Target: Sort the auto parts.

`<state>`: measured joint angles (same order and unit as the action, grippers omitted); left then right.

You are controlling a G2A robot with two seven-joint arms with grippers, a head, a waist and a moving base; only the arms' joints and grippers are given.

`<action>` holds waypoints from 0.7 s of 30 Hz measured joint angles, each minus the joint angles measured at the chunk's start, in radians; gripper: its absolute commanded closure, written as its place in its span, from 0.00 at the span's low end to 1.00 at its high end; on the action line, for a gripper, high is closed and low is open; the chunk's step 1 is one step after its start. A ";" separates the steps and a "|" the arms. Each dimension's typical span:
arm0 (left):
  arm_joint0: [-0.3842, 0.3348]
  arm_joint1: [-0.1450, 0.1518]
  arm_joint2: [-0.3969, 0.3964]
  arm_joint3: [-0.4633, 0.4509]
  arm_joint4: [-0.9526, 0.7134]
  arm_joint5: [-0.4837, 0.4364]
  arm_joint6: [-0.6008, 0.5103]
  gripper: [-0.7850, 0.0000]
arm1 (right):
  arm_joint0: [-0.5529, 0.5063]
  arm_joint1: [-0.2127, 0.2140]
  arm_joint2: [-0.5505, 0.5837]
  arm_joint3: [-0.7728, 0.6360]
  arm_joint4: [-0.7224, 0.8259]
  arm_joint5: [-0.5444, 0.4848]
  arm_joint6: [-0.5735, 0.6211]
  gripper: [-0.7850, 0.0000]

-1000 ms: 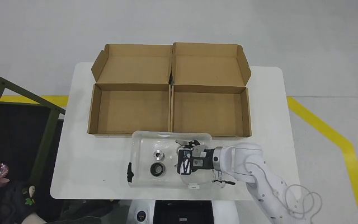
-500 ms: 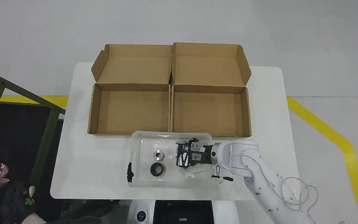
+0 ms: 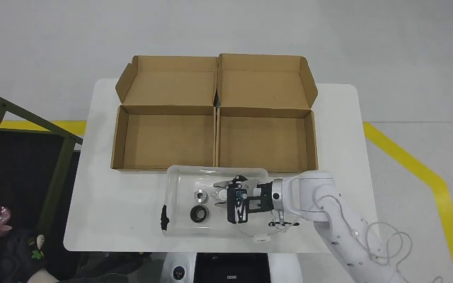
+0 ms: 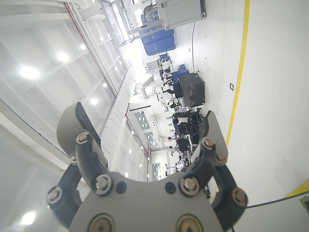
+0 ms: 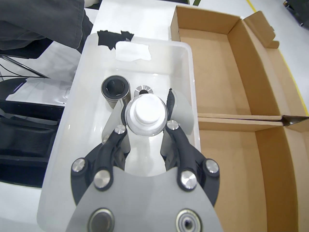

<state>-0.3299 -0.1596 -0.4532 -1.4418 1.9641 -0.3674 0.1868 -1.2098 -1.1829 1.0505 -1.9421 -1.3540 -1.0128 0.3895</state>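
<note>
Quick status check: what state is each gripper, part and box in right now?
Right gripper: shut on the white round part, over the clear bin.
Left gripper: open, empty.
Black bearing: standing on end in the bin, loose.
Small metal part: loose in the bin beside the bearing.
Left cardboard box: lid open, empty.
Right cardboard box: lid open, empty.

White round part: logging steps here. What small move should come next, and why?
Probably lift straight up: the right gripper has its jaws closed on the white round part inside the clear bin, and the cardboard boxes lie beyond its wall.
</note>
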 measured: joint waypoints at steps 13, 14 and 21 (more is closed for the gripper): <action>0.000 0.000 0.000 0.000 0.000 0.000 0.000 0.00 | -0.002 0.073 0.115 -0.061 0.000 0.001 -0.214 1.00; 0.000 0.000 0.000 0.000 0.000 0.000 0.000 0.00 | -0.004 0.077 0.128 -0.058 0.004 0.001 -0.234 1.00; 0.000 0.000 0.000 0.000 0.000 0.000 0.000 0.00 | -0.005 0.087 0.185 -0.022 0.033 0.026 -0.307 1.00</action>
<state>-0.3299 -0.1596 -0.4532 -1.4418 1.9641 -0.3674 0.1868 -1.2147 -1.0962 1.2357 -1.9641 -1.3211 -0.9869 0.0829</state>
